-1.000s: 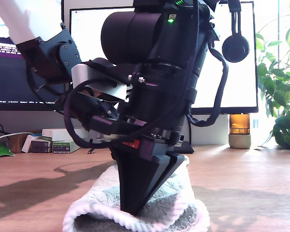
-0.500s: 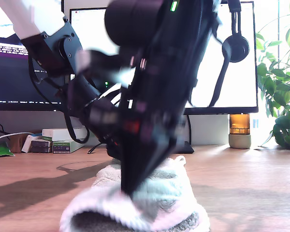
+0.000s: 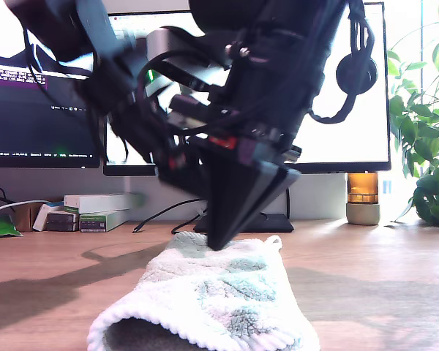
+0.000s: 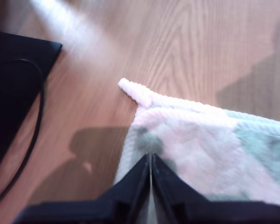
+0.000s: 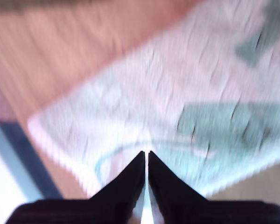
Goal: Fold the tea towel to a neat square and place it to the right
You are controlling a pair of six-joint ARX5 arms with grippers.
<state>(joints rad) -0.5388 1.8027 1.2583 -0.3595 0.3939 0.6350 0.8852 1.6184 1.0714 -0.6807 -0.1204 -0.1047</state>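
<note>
The tea towel (image 3: pixel 212 300) lies folded on the wooden table, low in the middle of the exterior view, off-white and fluffy with a beaded hem (image 3: pixel 168 329). A black wedge-shaped gripper (image 3: pixel 219 245) hangs shut just above the towel's far edge; the two arms overlap there, so I cannot tell which arm it belongs to. In the first wrist view my first gripper (image 4: pixel 150 156) is shut with nothing between its fingers, over the tea towel (image 4: pixel 210 144) near its knobbly corner (image 4: pixel 127 86). My second gripper (image 5: pixel 146 153) is also shut and empty, above the blurred tea towel (image 5: pixel 177 102).
Two monitors (image 3: pixel 344 88) stand behind the table, the nearer one's black base (image 3: pixel 249 223) close to the towel's far edge. Small boxes (image 3: pixel 95 212) sit at the exterior view's left. An amber jar (image 3: pixel 363 197) and a plant (image 3: pixel 424 146) are at its right.
The gripper that pressed into the towel's middle has lifted off and moved back to its far edge. The towel stays folded and has sprung up fuller.
</note>
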